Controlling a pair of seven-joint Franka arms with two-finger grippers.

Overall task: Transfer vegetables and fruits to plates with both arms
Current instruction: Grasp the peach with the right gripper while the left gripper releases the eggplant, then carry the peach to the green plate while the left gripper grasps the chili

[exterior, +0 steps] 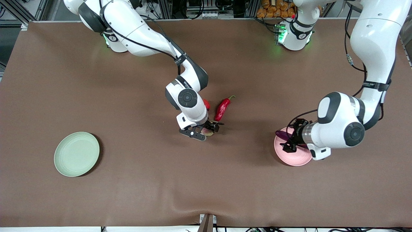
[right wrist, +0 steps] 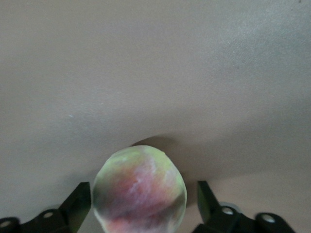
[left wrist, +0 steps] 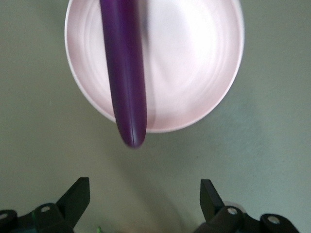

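The eggplant (exterior: 282, 134) lies on the pink plate (exterior: 294, 158) at right of the frame, under the wide-open, empty left gripper (exterior: 289, 141), while at centre the right gripper (exterior: 203, 130) brackets the peach (exterior: 207, 131), grip unclear.

Free room vs. obstacles. Pale green plate (exterior: 76, 154) bare, w/ open brown table (exterior: 161, 180) all round. Mid-table crowded: right gripper (exterior: 200, 130) w/ fingers apart round peach (exterior: 207, 131), chili (exterior: 222, 109) just beside. Pink plate (exterior: 294, 154) blocked by eggplant (exterior: 282, 134) lying across its rim & left gripper (exterior: 288, 141), fingers spread, over it.
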